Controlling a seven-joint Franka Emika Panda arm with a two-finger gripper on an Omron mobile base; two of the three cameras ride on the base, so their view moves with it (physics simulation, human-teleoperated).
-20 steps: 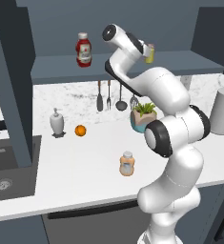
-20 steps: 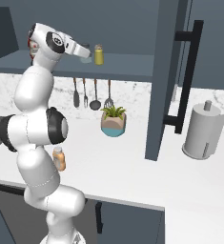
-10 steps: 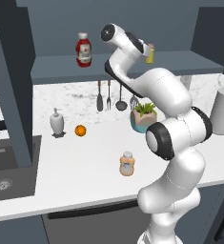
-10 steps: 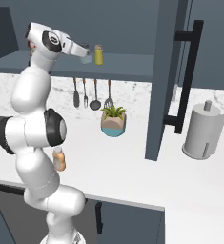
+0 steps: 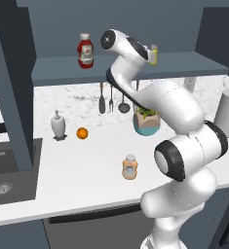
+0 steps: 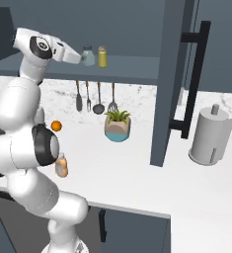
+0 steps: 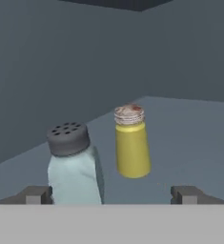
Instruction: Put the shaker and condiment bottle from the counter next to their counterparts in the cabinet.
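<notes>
The pale blue-grey shaker (image 7: 75, 167) stands upright on the shelf of the dark cabinet (image 6: 137, 64), just left of the yellow shaker (image 7: 131, 143) with the tan cap. My gripper (image 7: 112, 195) is open, and its fingertips (image 7: 35, 194) stand wide on either side of the blue shaker without touching it. From the right base, the gripper (image 6: 79, 58) hovers just short of the shaker (image 6: 89, 55) and the yellow one (image 6: 102, 56). The red ketchup bottle (image 5: 85, 50) stands further left on the shelf. The peach-orange condiment bottle (image 5: 129, 167) stands on the white counter (image 5: 86, 160).
A potted plant (image 6: 117, 126), hanging utensils (image 6: 95, 96), an orange (image 5: 82, 133) and a soap dispenser (image 5: 58, 125) line the back of the counter. A paper towel roll (image 6: 210, 136) stands at the right, the open cabinet door (image 6: 169, 84) hangs beside it, and the sink (image 5: 9, 170) lies left.
The hand has drawn back a little from the shelf. The blue-grey shaker now stands free beside the yellow one, clear of the fingers.
</notes>
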